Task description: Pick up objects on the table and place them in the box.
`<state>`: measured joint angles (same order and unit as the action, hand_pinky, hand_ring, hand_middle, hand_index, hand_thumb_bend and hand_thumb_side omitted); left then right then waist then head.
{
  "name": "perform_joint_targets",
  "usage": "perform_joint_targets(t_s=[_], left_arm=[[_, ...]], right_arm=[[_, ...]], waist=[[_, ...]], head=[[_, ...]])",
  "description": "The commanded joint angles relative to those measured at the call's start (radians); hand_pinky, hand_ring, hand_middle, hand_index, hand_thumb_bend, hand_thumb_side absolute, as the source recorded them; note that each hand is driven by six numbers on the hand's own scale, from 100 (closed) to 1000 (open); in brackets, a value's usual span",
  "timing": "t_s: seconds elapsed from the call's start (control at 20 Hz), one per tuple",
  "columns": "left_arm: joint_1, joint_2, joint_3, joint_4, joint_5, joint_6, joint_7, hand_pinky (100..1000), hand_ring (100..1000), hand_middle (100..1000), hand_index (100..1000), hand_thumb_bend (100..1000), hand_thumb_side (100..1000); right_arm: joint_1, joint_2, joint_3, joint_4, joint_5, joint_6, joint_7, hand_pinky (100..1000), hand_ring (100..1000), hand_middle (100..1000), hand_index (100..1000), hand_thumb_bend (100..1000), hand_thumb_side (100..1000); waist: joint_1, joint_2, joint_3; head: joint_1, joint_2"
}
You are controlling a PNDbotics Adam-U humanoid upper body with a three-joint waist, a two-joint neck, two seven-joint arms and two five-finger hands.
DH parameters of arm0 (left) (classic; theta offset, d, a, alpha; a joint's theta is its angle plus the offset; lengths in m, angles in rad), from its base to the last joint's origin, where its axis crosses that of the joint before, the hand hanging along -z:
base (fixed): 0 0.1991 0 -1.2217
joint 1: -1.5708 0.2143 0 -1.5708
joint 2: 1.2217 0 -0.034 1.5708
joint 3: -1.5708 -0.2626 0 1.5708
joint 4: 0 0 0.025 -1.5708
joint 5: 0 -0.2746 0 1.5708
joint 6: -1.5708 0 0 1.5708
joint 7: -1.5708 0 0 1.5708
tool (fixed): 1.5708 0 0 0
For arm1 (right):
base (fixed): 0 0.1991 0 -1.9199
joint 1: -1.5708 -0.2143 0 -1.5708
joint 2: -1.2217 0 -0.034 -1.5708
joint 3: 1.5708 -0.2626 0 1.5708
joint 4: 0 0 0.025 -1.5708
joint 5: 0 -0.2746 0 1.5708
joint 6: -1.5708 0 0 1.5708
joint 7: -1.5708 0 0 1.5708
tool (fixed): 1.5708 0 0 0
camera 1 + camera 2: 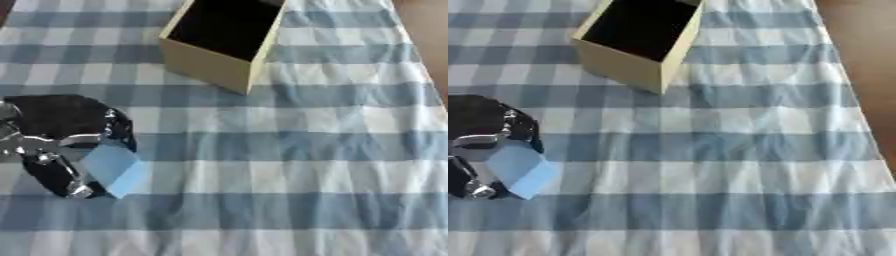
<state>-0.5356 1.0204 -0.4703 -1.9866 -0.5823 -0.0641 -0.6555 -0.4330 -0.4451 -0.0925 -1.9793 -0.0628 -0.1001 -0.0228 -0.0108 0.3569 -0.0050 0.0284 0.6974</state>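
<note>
One hand in play, the left hand (61,142), sitting at the left edge of the surface (289,165), black with silver joints. Its fingers (52,172) are curled around a light blue block (114,169), thumb and fingers closing on it from the left side, so the block is in its hold. The block looks flat-faced and boxy, tilted, its lower corner pointing down toward the blue-and-white checked cloth (710,150) that covers the surface; whether it touches the cloth, I cannot tell. Further out, well apart from the hand and up toward the far side, stands the box (219,62): cream-coloured walls, dark inside, open at the top, set at an angle to the stripes. Off to the right edge, a strip of brown floor (864,60) shows past the cloth.
</note>
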Motion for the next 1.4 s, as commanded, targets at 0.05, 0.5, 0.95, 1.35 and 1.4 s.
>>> perform_joint_targets(t_s=[0.05,0.5,0.95,1.35,1.4], left_arm=[[-0.009,0.012,0.008,-0.013,-0.010,0.007,0.017,433,593,560,676,315,100],[-0.002,0.009,0.034,-0.013,0.021,0.004,0.085,322,515,500,605,120,100],[-0.066,0.009,0.138,-0.013,0.156,-0.007,0.140,310,512,504,603,100,100],[-0.178,-0.013,0.175,-0.013,0.256,0.085,0.121,290,502,500,591,100,100],[-0.195,-0.019,0.175,-0.013,0.263,0.099,0.116,290,502,500,591,100,100]], right_arm=[[-0.007,-0.019,-0.009,-0.014,-0.004,0.000,0.001,733,709,660,788,100,1000],[-0.004,-0.021,-0.012,-0.011,-0.003,-0.001,0.002,734,708,659,789,100,1000],[-0.001,-0.026,-0.014,-0.010,0.001,-0.002,-0.001,734,708,658,789,100,1000],[0.000,-0.028,-0.013,-0.011,0.001,-0.002,0.000,735,708,658,789,100,1000],[0.000,-0.028,-0.012,-0.010,0.001,-0.002,0.001,735,708,658,789,100,1000]], waist=[[0.001,-0.017,0.001],[-0.001,-0.018,0.005],[0.004,-0.023,0.012],[0.011,-0.031,0.013],[0.012,-0.032,0.013]], head=[[-0.001,-0.010],[-0.011,-0.007],[-0.024,-0.002],[-0.020,-0.001],[-0.020,-0.001]])
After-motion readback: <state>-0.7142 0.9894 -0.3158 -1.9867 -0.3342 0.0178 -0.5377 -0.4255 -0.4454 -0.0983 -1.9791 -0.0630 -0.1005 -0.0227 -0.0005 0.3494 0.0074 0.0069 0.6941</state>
